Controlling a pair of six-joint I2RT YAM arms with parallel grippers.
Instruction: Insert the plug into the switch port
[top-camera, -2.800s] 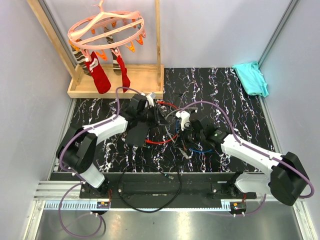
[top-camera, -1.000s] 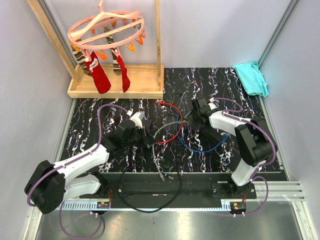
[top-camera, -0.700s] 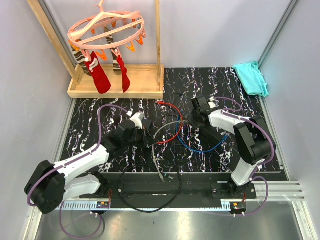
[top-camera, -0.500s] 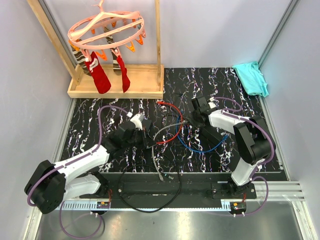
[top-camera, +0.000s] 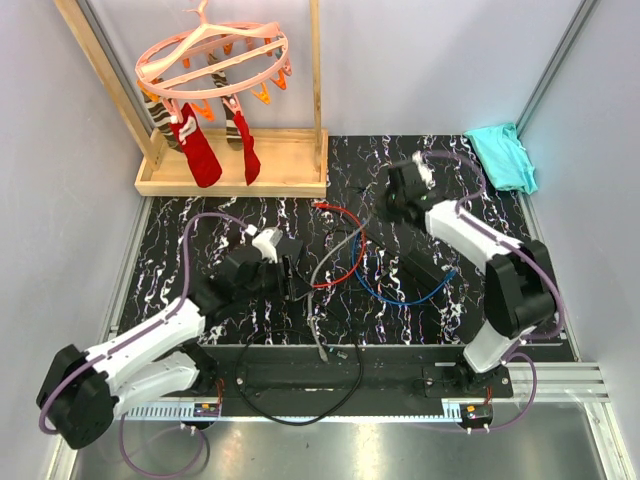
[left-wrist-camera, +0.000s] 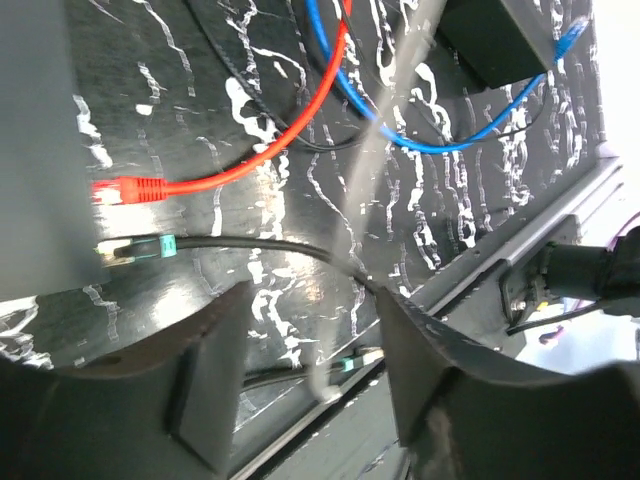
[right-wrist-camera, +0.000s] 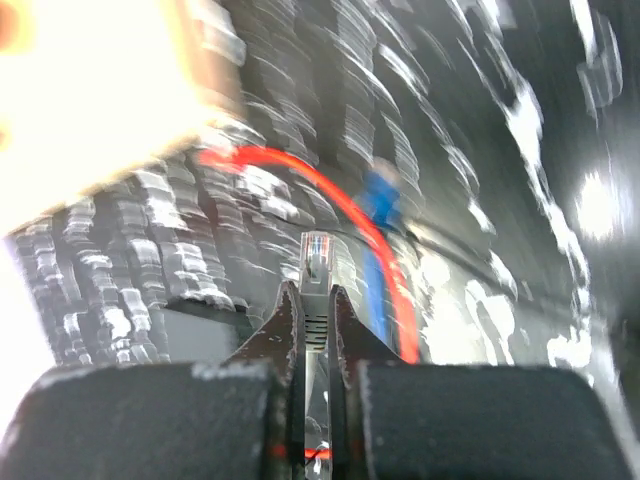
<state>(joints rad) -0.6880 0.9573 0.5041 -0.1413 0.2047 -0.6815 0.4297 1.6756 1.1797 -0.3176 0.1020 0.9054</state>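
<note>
My right gripper (top-camera: 398, 200) is shut on a grey network plug with a clear tip (right-wrist-camera: 316, 262) and holds it above the table's far middle; its grey cable (top-camera: 318, 268) trails back toward the near edge. The flat switch box shows as a blurred grey slab (left-wrist-camera: 40, 150) at the left of the left wrist view. A red plug (left-wrist-camera: 130, 188) and a black plug with a green band (left-wrist-camera: 140, 247) lie against its edge. My left gripper (top-camera: 293, 274) (left-wrist-camera: 312, 296) hovers beside the box, its jaws wide apart with only the table and a black cable lying on it between them. In the top view the box is mostly hidden under that gripper.
A narrower black block (top-camera: 425, 265) lies right of centre. Red (top-camera: 347, 258), blue (top-camera: 400, 292) and black (top-camera: 290, 345) cables loop across the middle. A wooden stand (top-camera: 235, 175) with a hanger of socks is at the back left, a teal cloth (top-camera: 500, 155) at the back right.
My right gripper has moved away from the table's middle toward the far side, with the grey plug in it. My left arm has shifted only slightly beside the box.
</note>
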